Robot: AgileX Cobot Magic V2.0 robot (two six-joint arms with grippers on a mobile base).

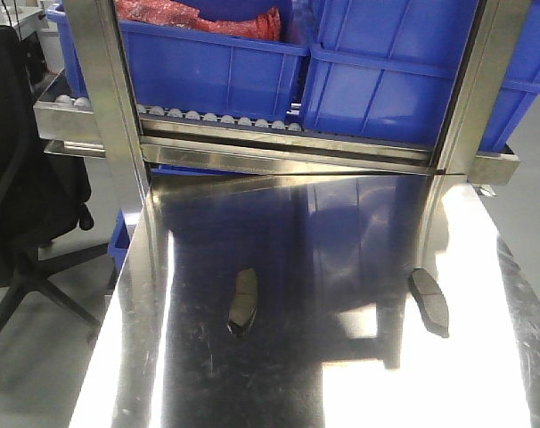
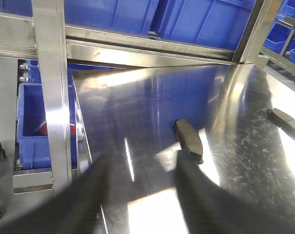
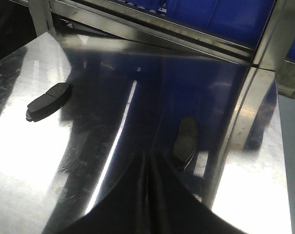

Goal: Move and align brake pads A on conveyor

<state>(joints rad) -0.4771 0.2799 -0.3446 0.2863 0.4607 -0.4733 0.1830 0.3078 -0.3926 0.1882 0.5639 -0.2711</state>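
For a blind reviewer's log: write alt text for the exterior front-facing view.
Two brake pads lie apart on a shiny steel tabletop: the left pad near the centre, the right pad farther right. Behind them, blue bins sit on a steel roller rack; a black office chair stands at the left. No robot arm shows.

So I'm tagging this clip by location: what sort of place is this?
Probably a factory or parts-handling workstation: blue plastic bins sit on a roller rack behind a shiny steel tabletop, and two brake pads lie on it.
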